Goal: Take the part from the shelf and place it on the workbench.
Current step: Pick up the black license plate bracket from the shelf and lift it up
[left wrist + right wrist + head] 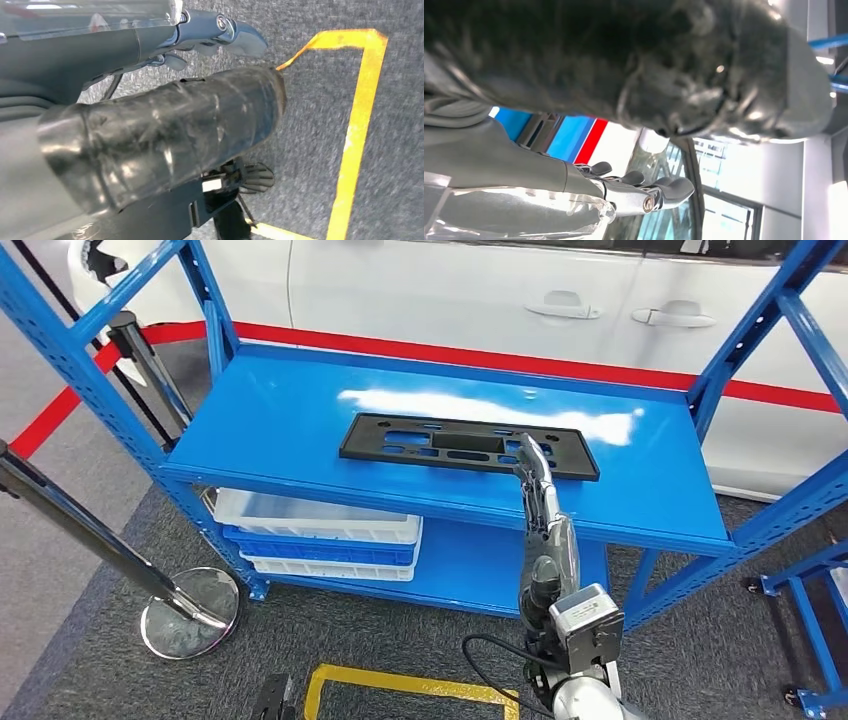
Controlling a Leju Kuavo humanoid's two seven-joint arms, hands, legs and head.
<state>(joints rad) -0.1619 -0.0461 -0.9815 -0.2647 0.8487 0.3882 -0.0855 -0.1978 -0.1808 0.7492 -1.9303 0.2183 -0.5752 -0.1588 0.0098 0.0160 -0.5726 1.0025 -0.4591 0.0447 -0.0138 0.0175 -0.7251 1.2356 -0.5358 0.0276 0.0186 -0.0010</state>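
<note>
A flat black plastic part (440,440) with several cut-outs lies lengthwise on the top board of the blue shelf (280,410). My right arm reaches up from below, and my right hand (533,465) is over the part's right portion, seen edge-on with its fingers stretched out along it. In the right wrist view the right hand (659,100) has its thumb apart from the straight fingers (644,192), with nothing between them. My left hand (175,125) hangs over the grey carpet, fingers (220,35) extended, holding nothing.
White and blue bins (320,530) are stacked on the lower shelf board. A chrome stanchion with a round base (190,612) stands at the left. A white car (450,290) is behind the shelf. Yellow floor tape (400,685) marks the carpet near me. Another blue rack (810,590) is at the right.
</note>
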